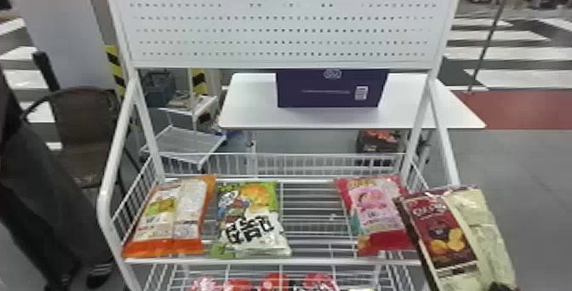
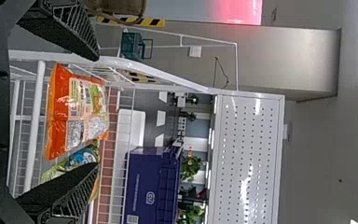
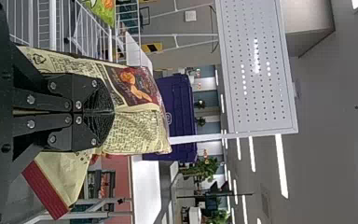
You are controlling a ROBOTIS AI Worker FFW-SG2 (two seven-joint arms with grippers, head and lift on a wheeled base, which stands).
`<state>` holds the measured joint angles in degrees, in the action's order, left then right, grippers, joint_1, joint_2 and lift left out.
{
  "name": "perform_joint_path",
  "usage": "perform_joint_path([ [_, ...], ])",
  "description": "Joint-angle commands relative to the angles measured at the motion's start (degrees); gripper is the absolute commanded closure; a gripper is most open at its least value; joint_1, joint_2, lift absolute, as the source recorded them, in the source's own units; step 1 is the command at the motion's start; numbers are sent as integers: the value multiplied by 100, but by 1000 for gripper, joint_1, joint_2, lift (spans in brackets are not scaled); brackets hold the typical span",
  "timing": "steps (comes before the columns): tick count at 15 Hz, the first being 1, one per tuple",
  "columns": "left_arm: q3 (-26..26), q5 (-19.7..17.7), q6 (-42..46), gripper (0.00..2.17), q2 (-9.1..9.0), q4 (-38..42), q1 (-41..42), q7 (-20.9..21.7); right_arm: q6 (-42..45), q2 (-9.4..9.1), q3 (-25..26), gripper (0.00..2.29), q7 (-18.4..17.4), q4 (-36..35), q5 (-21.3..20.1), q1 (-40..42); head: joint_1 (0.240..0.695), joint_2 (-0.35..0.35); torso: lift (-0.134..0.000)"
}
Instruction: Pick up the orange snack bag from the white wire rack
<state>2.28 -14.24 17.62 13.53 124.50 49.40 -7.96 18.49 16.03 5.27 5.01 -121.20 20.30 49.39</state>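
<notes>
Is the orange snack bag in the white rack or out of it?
In: the orange snack bag rests on the rack's upper wire shelf, beside the green bag, and the left gripper stands open, holding nothing.

On white rack (image 1: 315, 261): orange snack bag (image 1: 168, 218), green bag (image 1: 249, 213), pink bag (image 1: 374, 209).

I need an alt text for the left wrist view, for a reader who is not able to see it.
An orange snack bag lies on a white wire rack, ahead of the left gripper, whose jaws are open. A green bag lies beside it, and beyond the rack a purple box stands on a white table.
</notes>
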Motion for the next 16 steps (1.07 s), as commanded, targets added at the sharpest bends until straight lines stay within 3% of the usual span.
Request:
perform_joint_path([
  [1, 0, 0, 0, 83, 0, -5, 0, 14, 0, 5, 0, 2256, 0, 0, 0, 0, 499, 0, 0],
  [10, -70, 79, -193, 83, 9, -128, -229, 14, 18, 23, 18, 2256, 0, 0, 26, 35, 499, 0, 0],
  [12, -325, 360, -369, 83, 0, -717, -967, -39, 18, 23, -9, 2256, 0, -9, 26, 44, 499, 0, 0],
  [16, -589, 334, -1705, 87, -9, -1684, -2523, 14, 18, 32, 18, 2256, 0, -18, 26, 79, 499, 0, 0],
])
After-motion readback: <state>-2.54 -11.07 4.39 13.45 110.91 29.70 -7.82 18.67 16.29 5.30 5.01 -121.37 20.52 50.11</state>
